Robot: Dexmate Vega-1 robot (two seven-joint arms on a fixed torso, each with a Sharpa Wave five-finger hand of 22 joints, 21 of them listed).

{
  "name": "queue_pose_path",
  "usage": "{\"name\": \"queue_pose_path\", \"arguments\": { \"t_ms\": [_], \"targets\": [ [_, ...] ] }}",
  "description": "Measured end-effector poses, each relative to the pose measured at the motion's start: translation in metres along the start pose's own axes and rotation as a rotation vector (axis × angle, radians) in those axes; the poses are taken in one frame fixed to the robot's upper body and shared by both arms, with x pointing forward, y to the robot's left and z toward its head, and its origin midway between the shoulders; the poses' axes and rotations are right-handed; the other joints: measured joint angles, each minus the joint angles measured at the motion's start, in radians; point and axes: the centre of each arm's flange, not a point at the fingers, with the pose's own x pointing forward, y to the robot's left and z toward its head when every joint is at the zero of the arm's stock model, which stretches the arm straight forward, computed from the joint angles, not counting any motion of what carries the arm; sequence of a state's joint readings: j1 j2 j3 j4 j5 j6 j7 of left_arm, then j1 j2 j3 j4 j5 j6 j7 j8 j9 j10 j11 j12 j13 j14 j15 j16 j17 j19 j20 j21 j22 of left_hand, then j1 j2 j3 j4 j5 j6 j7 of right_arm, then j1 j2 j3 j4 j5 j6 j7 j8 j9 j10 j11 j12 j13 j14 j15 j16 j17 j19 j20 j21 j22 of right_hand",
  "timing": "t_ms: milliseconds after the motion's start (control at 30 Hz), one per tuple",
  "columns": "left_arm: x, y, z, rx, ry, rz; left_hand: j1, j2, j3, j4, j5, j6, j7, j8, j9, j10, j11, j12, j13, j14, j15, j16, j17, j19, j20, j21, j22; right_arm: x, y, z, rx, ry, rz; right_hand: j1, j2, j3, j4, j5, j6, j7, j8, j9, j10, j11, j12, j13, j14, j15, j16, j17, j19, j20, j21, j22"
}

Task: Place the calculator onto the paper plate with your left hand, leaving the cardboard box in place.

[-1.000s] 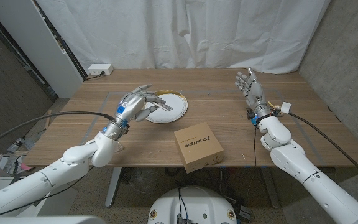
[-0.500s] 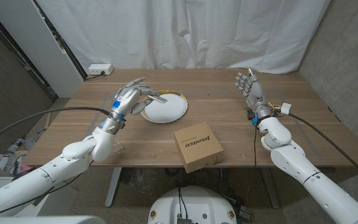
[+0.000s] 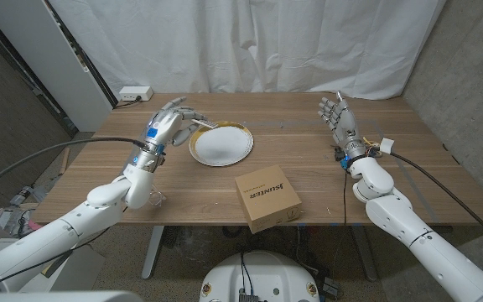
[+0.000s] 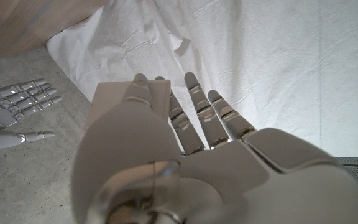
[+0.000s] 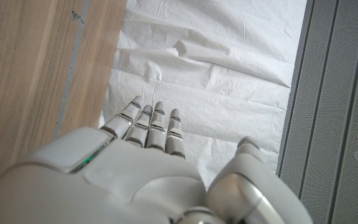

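The white paper plate (image 3: 225, 147) with a yellow rim lies at the table's middle back, and nothing lies in it. My left hand (image 3: 168, 122) is raised just off the plate's far left rim. It holds the calculator (image 3: 207, 124), seen edge-on as a thin grey slab pointing toward the plate. In the left wrist view the calculator (image 4: 143, 98) shows as a pale flat slab against my fingers (image 4: 213, 115). The cardboard box (image 3: 267, 199) sits near the front edge, to the right of the plate. My right hand (image 3: 335, 113) stands upright at the back right, fingers apart, holding nothing.
A white power strip (image 3: 135, 94) lies at the back left corner. A white curtain hangs behind the table. Small cables and a connector (image 3: 382, 145) sit by my right wrist. My right hand (image 4: 14, 99) also shows in the left wrist view.
My left hand has risen and drawn back to the left with the calculator, from over the plate's left part to beyond its far left rim. The right hand and box stay put.
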State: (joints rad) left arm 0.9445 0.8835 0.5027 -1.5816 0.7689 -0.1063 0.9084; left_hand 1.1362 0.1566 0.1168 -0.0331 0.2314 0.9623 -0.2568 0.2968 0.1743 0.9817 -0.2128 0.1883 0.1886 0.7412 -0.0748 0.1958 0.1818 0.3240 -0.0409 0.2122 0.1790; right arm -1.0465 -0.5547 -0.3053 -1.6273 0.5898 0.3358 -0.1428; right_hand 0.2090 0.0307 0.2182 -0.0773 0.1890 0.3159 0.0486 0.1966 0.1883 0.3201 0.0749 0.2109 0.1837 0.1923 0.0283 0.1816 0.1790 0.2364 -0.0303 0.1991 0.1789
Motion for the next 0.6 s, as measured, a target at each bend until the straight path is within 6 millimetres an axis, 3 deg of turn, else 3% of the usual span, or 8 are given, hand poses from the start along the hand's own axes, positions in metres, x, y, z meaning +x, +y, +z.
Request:
{"name": "queue_pose_path", "arguments": {
  "t_ms": [600],
  "targets": [
    [0.021,-0.022,-0.025,0.048,0.051,-0.031,0.000,0.000,0.004,0.003,-0.008,0.005,-0.005,-0.009,0.000,0.005,-0.005,0.000,0.000,0.004,-0.004,0.000,0.000,0.000,0.000,0.000,0.000,0.000,-0.001,-0.005,0.005,0.009,-0.019,0.000,0.000,0.000,0.000,0.000,0.000,0.000,0.000,0.000,0.000,0.000,0.000,0.000,0.000,0.000,0.000,0.000,0.000,0.000,0.000,0.000]
  ]
}}
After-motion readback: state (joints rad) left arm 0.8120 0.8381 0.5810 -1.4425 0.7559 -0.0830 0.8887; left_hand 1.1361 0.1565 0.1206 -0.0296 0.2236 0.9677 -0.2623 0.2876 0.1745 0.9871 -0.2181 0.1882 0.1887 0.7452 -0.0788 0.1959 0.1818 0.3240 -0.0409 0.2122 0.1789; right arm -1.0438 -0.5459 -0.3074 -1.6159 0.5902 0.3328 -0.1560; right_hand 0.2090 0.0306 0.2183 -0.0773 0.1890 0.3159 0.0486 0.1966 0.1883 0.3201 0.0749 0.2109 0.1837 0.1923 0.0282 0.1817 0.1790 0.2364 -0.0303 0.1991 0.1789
